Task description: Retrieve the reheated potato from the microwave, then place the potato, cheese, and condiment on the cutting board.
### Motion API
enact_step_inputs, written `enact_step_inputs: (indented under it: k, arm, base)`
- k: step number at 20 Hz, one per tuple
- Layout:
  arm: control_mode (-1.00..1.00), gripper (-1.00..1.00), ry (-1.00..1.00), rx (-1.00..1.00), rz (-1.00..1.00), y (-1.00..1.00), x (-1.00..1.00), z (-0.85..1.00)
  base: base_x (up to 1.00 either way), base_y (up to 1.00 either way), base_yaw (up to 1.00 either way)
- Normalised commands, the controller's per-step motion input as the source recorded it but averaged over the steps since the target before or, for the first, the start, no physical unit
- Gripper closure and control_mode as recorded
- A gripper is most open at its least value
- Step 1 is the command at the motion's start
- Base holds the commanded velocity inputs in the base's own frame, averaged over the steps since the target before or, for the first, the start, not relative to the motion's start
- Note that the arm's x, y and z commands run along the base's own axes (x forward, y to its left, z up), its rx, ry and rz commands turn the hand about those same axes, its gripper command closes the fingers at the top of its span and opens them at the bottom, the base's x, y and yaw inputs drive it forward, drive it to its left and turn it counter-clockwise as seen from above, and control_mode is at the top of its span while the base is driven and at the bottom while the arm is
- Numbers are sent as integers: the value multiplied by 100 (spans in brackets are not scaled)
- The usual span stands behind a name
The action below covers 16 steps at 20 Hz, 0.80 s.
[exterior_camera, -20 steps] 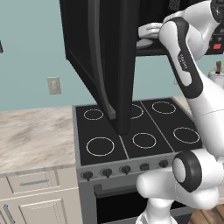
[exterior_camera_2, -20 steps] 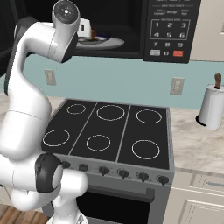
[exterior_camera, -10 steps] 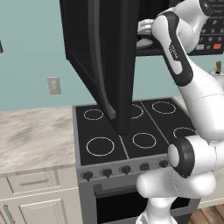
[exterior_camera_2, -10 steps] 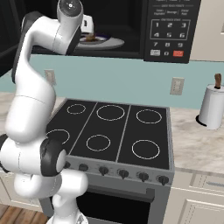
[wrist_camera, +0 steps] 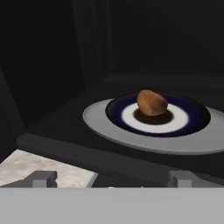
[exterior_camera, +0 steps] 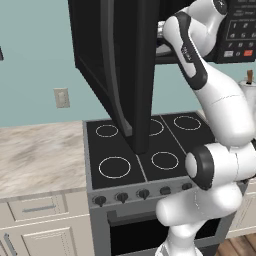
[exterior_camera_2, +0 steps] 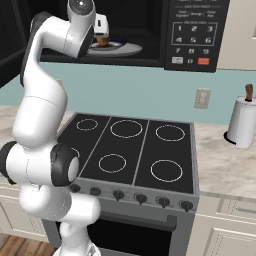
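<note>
The potato, a small brown lump, lies on a blue and white plate on the grey turntable inside the open microwave. From the right base view the potato sits just below my gripper, at the front of the cavity. Through the hand camera my gripper stands open, its fingertips wide apart and short of the potato, with nothing between them. The cheese, the condiment and the cutting board are out of view.
The microwave's dark door hangs open over the black stovetop, to the left of my arm. A paper towel roll stands on the counter at the right. Marbled counter runs left of the stove.
My arm has swung in toward the microwave opening, bringing the hand closer to the potato. The jaws have stayed open.
</note>
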Motion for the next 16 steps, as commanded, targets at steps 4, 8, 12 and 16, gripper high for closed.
enact_step_inputs:
  k: [4,8,12,16]
  arm:
    - [-100,-100,0,-7,-3,0,34,0]
    - [-100,-100,0,-3,-4,0,31,0]
    - [-100,-100,2,-1,-4,0,30,-3]
    - [-100,-100,3,0,-4,0,33,-3]
  base:
    - [0,0,0]
    - [0,0,0]
    - [0,0,0]
    - [0,0,0]
